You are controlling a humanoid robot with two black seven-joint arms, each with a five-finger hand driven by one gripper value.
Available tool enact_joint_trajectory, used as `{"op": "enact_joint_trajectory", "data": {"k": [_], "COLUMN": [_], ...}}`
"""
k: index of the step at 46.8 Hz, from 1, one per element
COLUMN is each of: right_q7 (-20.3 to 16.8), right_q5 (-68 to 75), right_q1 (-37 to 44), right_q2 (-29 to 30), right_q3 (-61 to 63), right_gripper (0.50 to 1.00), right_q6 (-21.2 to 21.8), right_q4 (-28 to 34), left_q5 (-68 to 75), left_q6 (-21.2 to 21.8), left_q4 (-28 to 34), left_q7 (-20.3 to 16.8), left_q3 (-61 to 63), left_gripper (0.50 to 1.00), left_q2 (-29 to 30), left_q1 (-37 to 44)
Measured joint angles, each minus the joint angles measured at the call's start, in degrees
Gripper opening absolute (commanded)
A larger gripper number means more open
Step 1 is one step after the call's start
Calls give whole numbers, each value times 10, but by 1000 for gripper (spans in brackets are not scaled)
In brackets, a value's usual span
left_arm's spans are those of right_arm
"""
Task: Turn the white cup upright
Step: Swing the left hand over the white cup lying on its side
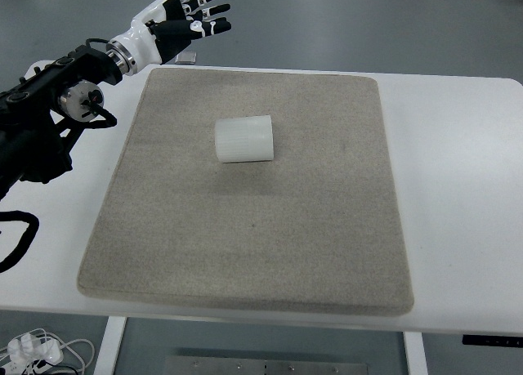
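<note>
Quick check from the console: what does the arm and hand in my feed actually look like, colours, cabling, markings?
Only the left arm shows. The left hand has a white shell with black fingers carrying small white patches at the joints. A silver ring joins it to the wrist. The left arm is black, bulky, with a round silver-grey joint cap and loose black cables looping beside it.

Cup (243, 139): white, matt, finely ribbed wall, looks plastic. Mat (245, 228): beige-grey, coarse felt-like cloth, matt. Surface (458, 187): smooth white, slight sheen. Left hand (184, 15): glossy white and black plastic shells; metal ring at the wrist.
</note>
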Motion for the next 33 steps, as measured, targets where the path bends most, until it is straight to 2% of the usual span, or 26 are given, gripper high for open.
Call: {"op": "enact_joint_trajectory", "data": {"k": [7,16,23,28,33], "right_q7": [0,0,0,0,0], "right_q5": [0,0,0,0,0], "right_q1": [0,0,0,0,0], "right_q2": [0,0,0,0,0], "right_q3": [0,0,0,0,0], "right_gripper": [952,952,952,952,952], "right_q6": [0,0,0,0,0], "right_q4": [0,0,0,0,0], "left_q5": [96,242,355,422,438], "left_q6": [-1,-2,-2,-2,-8], "left_q4": [-31,-144,-209,-239,-257], "left_q7": [0,1,10,26,60], "left_q3": [42,54,61,87,118], "left_gripper": [992,990,988,988,988], "left_q2": [29,77,97,106,109], "left_q1": [-14,-16,-17,-31,-46]}}
